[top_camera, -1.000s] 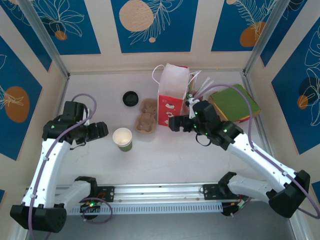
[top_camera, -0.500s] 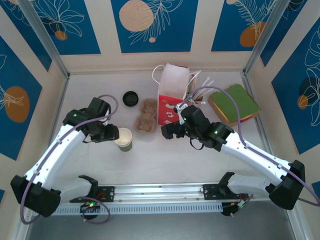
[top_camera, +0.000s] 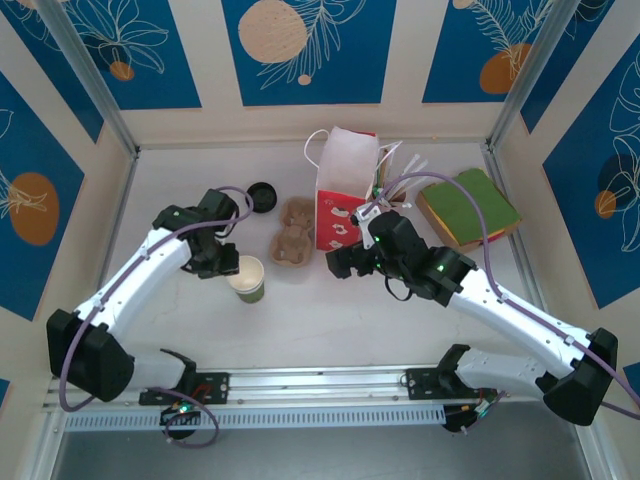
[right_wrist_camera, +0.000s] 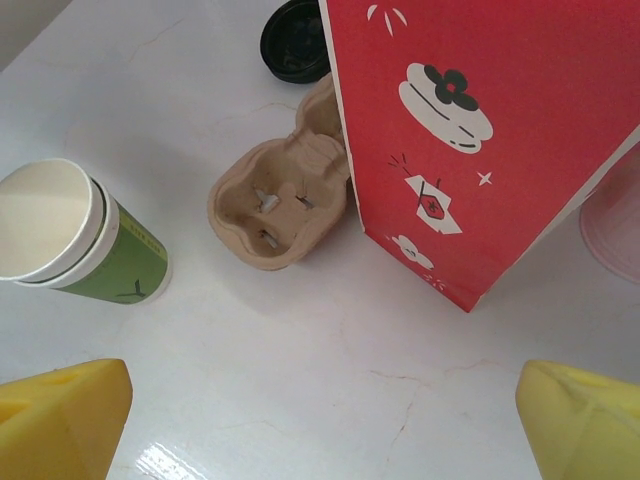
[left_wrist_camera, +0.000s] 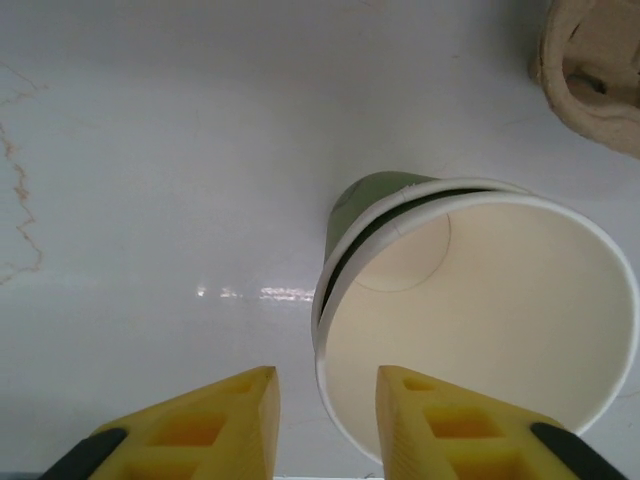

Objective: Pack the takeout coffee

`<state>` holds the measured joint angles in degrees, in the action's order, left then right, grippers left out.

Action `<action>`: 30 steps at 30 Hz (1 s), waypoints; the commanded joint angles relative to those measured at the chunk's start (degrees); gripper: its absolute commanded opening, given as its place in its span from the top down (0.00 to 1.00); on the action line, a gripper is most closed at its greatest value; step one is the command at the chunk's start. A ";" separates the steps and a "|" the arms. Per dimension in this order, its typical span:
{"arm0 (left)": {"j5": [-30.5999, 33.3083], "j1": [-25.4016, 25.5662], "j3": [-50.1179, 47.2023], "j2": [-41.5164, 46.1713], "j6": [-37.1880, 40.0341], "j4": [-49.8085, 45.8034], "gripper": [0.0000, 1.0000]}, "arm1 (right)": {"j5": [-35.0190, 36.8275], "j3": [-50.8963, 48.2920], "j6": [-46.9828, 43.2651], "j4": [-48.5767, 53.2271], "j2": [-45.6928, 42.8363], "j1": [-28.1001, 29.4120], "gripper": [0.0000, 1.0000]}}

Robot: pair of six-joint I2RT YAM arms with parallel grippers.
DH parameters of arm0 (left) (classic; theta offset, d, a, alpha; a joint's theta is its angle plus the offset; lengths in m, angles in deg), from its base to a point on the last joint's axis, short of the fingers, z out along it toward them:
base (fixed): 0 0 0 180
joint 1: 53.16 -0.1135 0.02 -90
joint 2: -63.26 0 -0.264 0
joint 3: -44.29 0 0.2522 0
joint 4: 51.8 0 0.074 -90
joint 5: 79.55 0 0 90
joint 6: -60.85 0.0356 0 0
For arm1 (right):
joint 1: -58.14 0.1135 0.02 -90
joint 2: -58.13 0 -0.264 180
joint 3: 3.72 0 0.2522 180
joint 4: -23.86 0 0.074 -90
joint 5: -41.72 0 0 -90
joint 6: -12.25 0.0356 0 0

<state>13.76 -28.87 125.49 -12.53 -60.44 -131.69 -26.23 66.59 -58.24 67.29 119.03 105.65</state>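
Green lidless paper cup [left_wrist_camera: 480, 300] upright for grasping; left pincer [left_wrist_camera: 325, 425] closing over its rim, right pincer [right_wrist_camera: 320, 420] released

Cropped and covered around my two hands
My left gripper [left_wrist_camera: 327, 385] has its fingers [left_wrist_camera: 200, 425] cut by the bottom edge, and the paper carrier [left_wrist_camera: 598, 70] ahead-right is clipped at the corner. Ahead of my right gripper [right_wrist_camera: 322, 400], the red bag [right_wrist_camera: 500, 120] runs off top and right, hiding part of the black lid [right_wrist_camera: 295, 40]; a pink thing [right_wrist_camera: 612, 225] far right is too cropped to name.
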 commanded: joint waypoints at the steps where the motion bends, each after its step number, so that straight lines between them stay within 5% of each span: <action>1: 1.08 0.49 0.13 -0.88 0.75 0.58 0.73 | 1.28 1.23 -0.96 0.46 -0.48 0.31 0.01; 21: 0.82 0.49 -2.19 -3.64 3.07 1.88 0.81 | 0.97 1.89 0.12 0.30 0.60 0.34 0.01; 30: 1.35 0.36 -1.88 -2.99 3.32 1.03 0.95 | 0.88 1.80 0.82 0.50 0.71 0.35 0.01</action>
<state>14.15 -28.87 123.65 -15.74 -57.64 -129.44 -25.75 66.62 -58.15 67.29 119.51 105.67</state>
